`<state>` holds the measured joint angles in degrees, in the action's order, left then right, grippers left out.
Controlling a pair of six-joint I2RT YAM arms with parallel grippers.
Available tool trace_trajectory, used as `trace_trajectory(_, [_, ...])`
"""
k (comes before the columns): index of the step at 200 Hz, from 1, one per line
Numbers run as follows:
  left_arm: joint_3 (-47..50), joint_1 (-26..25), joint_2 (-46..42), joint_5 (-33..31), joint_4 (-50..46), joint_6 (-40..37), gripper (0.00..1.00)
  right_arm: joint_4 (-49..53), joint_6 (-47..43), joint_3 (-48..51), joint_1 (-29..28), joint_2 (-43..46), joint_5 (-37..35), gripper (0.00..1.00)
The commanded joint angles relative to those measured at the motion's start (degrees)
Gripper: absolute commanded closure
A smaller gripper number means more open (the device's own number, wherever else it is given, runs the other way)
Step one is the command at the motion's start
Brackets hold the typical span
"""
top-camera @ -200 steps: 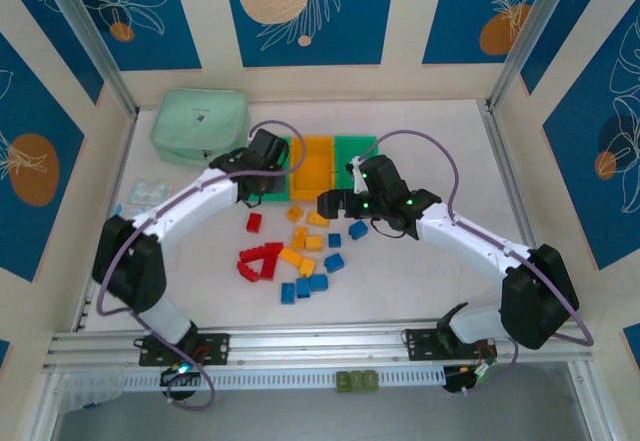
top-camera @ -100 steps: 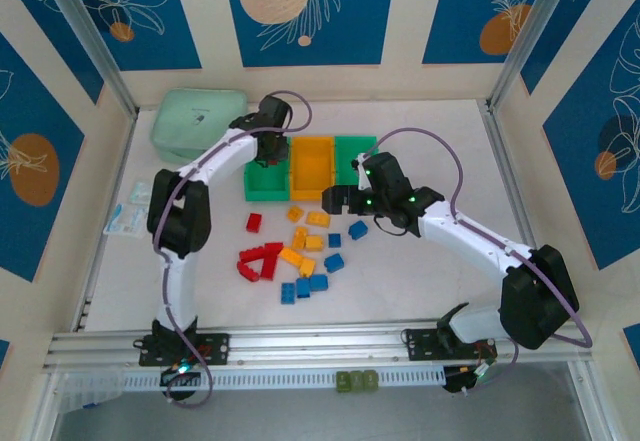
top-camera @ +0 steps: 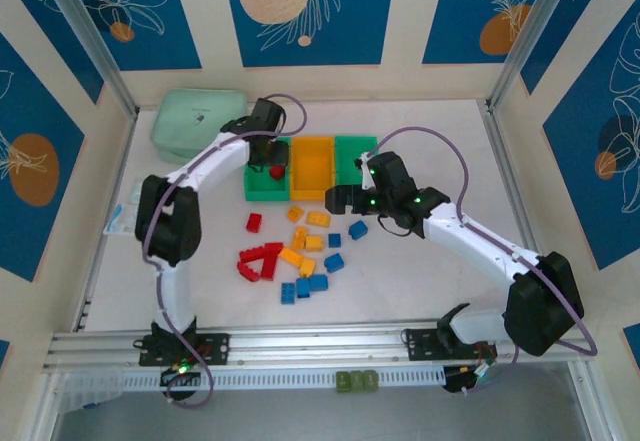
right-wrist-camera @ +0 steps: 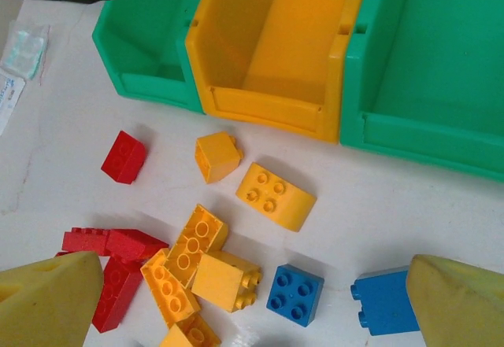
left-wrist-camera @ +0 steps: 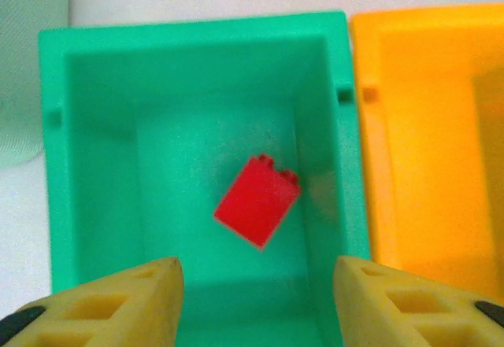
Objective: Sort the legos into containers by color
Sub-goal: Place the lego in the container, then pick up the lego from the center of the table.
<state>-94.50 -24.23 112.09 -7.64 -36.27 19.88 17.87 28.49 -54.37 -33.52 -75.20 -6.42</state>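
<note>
The left gripper is hanging open over a glossy red brick lying in the left green bin, the right gripper gaping wide above loose studded bricks.

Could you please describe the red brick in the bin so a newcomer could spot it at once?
Three bins stand in a row on the table. In the left green bin lies a single red brick. The other red bricks lie loose on the table.
</note>
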Motion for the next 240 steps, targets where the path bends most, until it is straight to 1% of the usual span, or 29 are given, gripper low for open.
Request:
trace_trajectory(1, [6.3,0.4,-8.1,4.2,3.2,1.4,0.46,2.2,-1.5,-1.0,-0.4,1.1,1.3,0.01])
trace_trajectory(51, [22.2,0.4,-22.5,5.0,5.3,2.8,0.44,2.8,-1.5,-0.1,-3.6,-0.1,2.3,0.01])
trace_trajectory(67, [27.3,0.4,-27.2,5.1,6.3,3.2,0.44,0.9,-0.7,1.4,-5.3,0.0,1.5,0.01])
trace_trajectory(85, [33.1,0.4,-32.0,5.2,7.8,3.9,0.42,-1.4,0.5,2.9,-6.5,-0.5,2.7,0.01])
trace_trajectory(109, [38.7,0.4,-35.4,5.5,8.4,4.0,0.40,-4.0,1.1,4.3,-9.1,-2.0,2.6,0.01])
trace_trajectory(131, [41.9,0.4,-35.5,6.9,8.5,4.1,0.39,-6.1,0.9,4.9,-11.6,-3.3,2.4,0.01])
trace_trajectory(150, [44.0,0.4,-34.8,7.7,10.4,4.5,0.38,-7.7,1.2,5.2,-13.4,-4.5,1.0,0.01])
trace_trajectory(196, [42.3,0.4,-27.3,9.6,12.1,3.5,0.35,-7.6,2.0,3.5,-13.7,-6.8,-1.3,0.01])
trace_trajectory(217, [42.0,0.4,-24.2,8.5,13.3,3.2,0.35,-7.3,1.8,3.5,-13.5,-6.6,-1.7,0.01])
trace_trajectory(240, [40.3,0.4,-21.2,5.8,12.4,2.3,0.35,-6.9,1.8,3.7,-13.3,-6.5,-2.0,0.01])
